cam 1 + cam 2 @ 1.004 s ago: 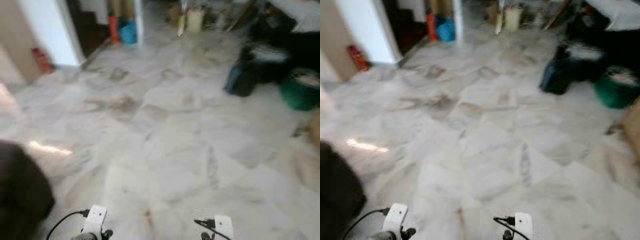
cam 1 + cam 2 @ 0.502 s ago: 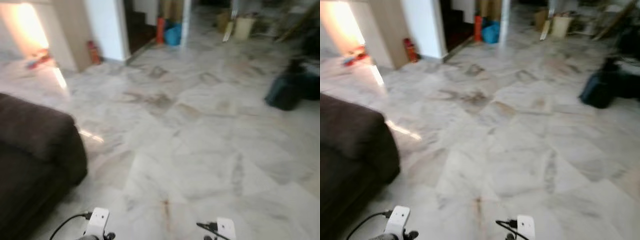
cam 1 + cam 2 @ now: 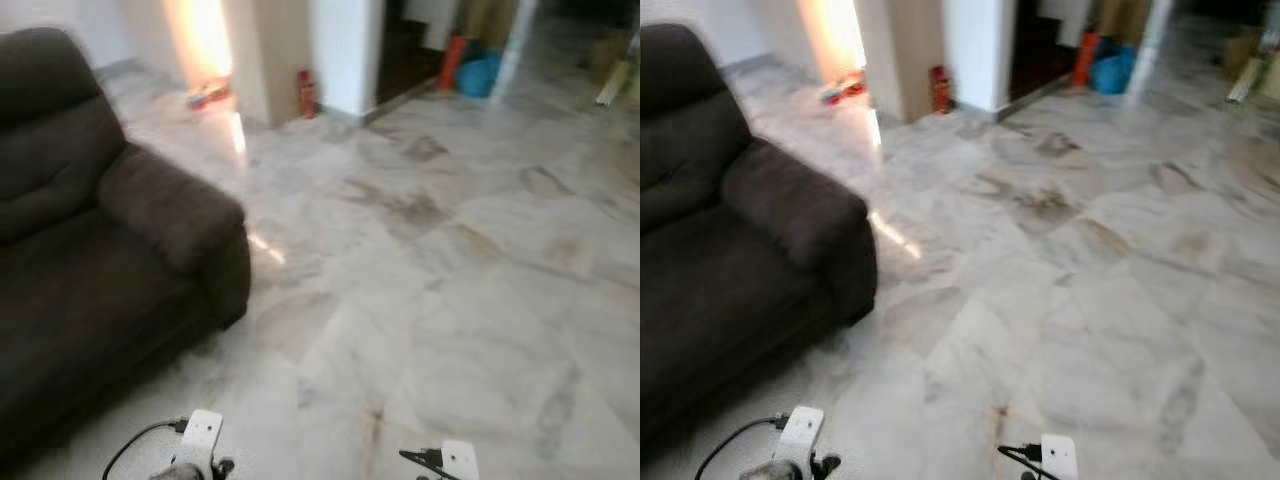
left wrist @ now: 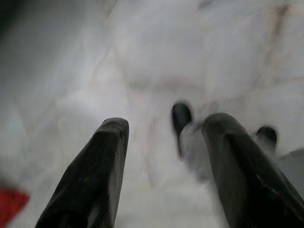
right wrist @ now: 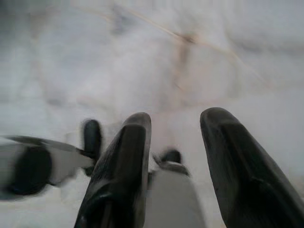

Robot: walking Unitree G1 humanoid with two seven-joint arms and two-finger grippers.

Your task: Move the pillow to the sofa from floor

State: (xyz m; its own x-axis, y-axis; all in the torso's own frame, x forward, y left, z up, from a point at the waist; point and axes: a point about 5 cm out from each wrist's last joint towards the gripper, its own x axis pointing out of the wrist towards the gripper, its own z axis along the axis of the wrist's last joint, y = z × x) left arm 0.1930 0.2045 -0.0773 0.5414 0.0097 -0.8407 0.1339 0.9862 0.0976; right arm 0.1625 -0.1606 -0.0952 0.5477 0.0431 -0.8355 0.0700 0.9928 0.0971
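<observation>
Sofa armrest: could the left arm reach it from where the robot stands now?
Probably not yet. The left gripper hangs low over the marble floor, open and empty, and the sofa armrest sits ahead across bare floor. Nothing blocks the way.

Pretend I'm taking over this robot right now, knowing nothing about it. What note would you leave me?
Left gripper: open, holding nothing, hanging low over the marble floor.
Right gripper: open, holding nothing, also hanging low.
The dark sofa is on the robot's left, its seat bare.
I can't spot the pillow from here.
Done: nothing yet.
Left: find the pillow on the floor, pick it up, put it on the sofa.
</observation>
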